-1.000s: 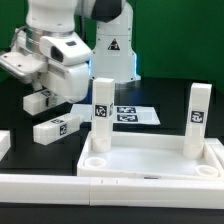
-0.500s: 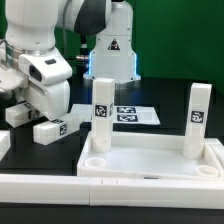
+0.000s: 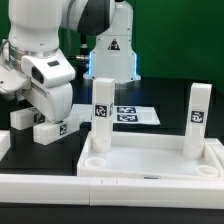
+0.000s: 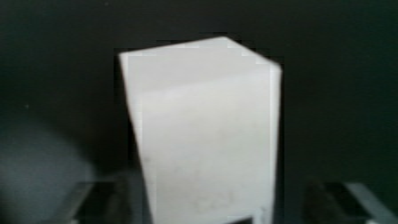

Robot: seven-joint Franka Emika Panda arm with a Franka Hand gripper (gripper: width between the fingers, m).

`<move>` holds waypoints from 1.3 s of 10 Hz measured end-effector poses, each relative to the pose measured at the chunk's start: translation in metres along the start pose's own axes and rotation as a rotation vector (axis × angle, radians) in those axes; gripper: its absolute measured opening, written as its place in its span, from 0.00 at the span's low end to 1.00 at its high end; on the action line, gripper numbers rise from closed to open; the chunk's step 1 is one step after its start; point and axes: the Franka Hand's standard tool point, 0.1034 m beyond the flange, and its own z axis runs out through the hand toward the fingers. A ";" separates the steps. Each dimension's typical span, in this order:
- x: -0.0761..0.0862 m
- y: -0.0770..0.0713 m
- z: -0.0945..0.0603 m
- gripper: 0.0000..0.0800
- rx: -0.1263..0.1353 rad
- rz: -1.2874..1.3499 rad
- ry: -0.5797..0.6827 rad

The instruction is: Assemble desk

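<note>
The desk panel [image 3: 150, 160], white with a raised rim, lies in front with two tagged legs standing in it, one [image 3: 103, 118] at the exterior view's left and one [image 3: 197, 118] at its right. My gripper [image 3: 27, 108] is low at the exterior view's far left, opening around a third white leg [image 3: 20, 118] lying on the table. In the wrist view this leg [image 4: 199, 120] fills the space between my gripper's [image 4: 205, 208] fingers. A fourth leg [image 3: 55, 130] lies loose on the table beside it.
The marker board [image 3: 132, 115] lies on the black table behind the panel. The white robot pedestal [image 3: 110, 45] with a triangle sticker stands at the back. A white bar [image 3: 60, 185] runs along the front edge.
My arm has moved a little to the exterior view's left and downward, lowering the third leg beside the loose leg. The loose leg and the panel have not moved.
</note>
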 end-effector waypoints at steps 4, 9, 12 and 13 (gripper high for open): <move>0.003 -0.002 -0.059 0.81 -0.053 0.445 -0.052; 0.005 0.023 -0.071 0.81 -0.102 0.861 -0.095; -0.021 0.026 -0.074 0.81 -0.077 1.307 -0.046; -0.019 0.026 -0.076 0.81 -0.053 1.431 -0.040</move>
